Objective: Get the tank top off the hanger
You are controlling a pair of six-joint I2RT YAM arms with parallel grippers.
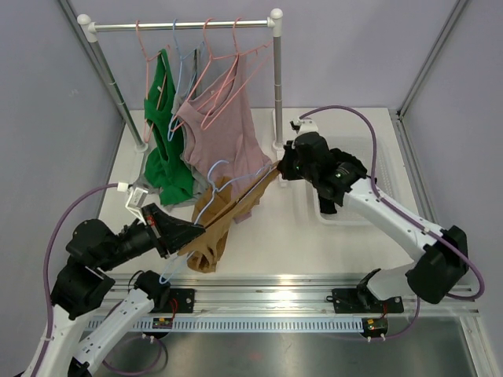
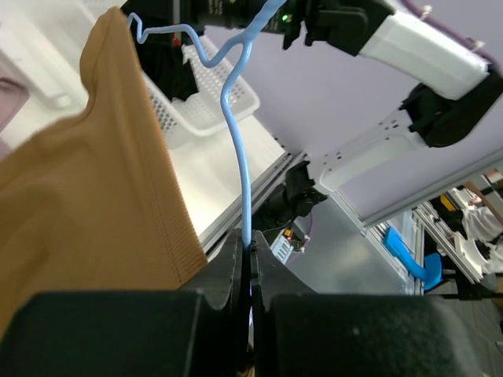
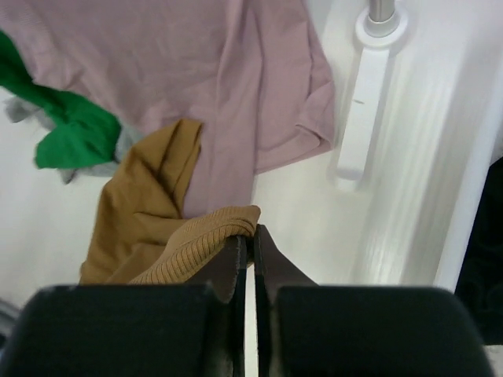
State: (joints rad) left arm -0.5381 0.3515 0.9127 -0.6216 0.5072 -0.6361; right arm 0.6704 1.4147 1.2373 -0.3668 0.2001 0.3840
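The white table (image 1: 259, 251) fills most of the overhead view. The clothes rack (image 1: 181, 26) stands at its far end, upper left of the frame. A few tops hang off the rack on pink and pale hangers. The pink top (image 1: 224, 126) is the biggest and sits near the middle of the frame, and a green top (image 1: 165, 157) hangs just left of it.

The brown tank top (image 1: 216, 224) isn't on the rack. It's held up over the table, below the pink top, stretched on a diagonal from lower left to upper right between the two arms. Most of its fabric bunches and sags at the lower-left end.

A white basket (image 1: 346, 216) sits on the table at the right, mostly hidden under the right arm. There's something dark in it.

The blue hanger (image 2: 244, 157) is a thin wire one. Its hook pokes out above the brown fabric near the centre of the overhead frame.

The left claw (image 2: 250, 247) is clamped tight on the hanger's wire, and the brown top lies right next to it on the left of the wrist view. The right claw (image 3: 253, 236) is pinched closed on a ribbed edge of the brown tank top, with the pink top hanging behind it.
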